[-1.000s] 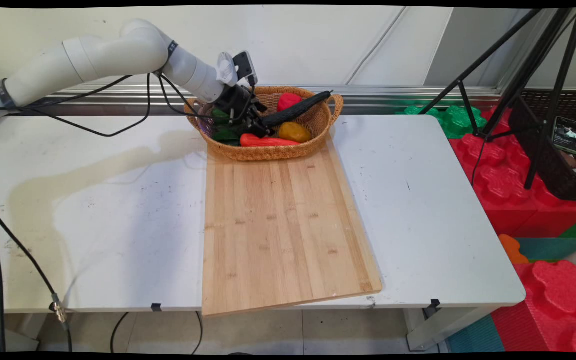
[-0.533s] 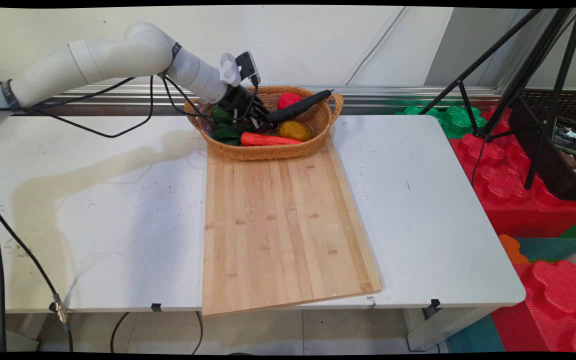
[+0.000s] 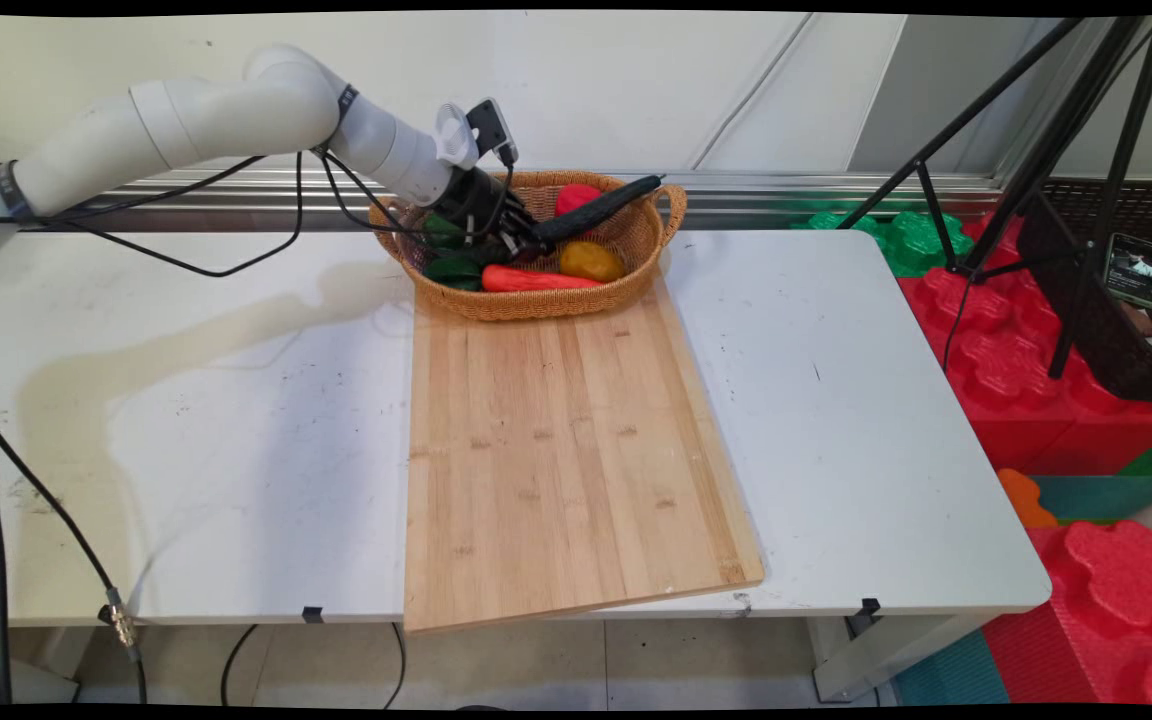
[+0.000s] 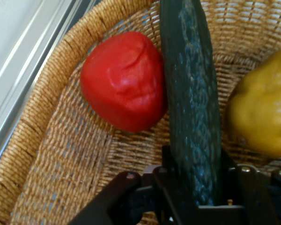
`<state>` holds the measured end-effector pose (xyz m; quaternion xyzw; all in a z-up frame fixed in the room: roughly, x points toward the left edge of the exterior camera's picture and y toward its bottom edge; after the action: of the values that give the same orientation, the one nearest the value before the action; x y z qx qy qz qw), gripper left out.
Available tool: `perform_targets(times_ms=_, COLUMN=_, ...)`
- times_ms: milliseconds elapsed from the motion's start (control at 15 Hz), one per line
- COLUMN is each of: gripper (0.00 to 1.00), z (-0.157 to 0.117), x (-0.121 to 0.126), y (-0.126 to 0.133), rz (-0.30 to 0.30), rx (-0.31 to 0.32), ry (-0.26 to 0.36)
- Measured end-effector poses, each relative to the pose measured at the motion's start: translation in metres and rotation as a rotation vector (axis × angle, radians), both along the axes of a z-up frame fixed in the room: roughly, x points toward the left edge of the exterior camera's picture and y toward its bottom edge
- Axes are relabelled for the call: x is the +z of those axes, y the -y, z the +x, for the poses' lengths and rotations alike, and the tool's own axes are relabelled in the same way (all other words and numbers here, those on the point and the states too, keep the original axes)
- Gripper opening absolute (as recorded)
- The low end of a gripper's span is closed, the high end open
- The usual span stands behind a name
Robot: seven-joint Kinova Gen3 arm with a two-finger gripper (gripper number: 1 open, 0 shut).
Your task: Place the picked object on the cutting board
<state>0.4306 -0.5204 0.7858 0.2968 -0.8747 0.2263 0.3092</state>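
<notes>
Gripper [image 3: 528,240] inside wicker basket [image 3: 636,262], fingers clamped on lower end of dark green cucumber [image 4: 192,98]; cucumber tilted, far end over basket's right handle. Red tomato [image 4: 124,86] touching cucumber on one side, yellow pepper [image 4: 262,115] on other. Orange carrot [image 3: 536,282] along basket's near wall. Basket at table's [image 3: 836,420] far edge, on wooden board's [image 3: 566,450] far end.

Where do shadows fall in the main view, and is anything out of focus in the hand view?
Main view: the arm's soft shadow lies on the white table, left of the cutting board. Hand view: the yellow pepper looks soft, while the cucumber shows its bumps.
</notes>
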Motion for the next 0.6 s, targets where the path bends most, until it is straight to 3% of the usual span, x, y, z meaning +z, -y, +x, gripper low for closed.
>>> perform_targets(times_ms=600, gripper=0.00, z=0.010, x=0.048, y=-0.038, rz=-0.036, rx=-0.009, ry=-0.099)
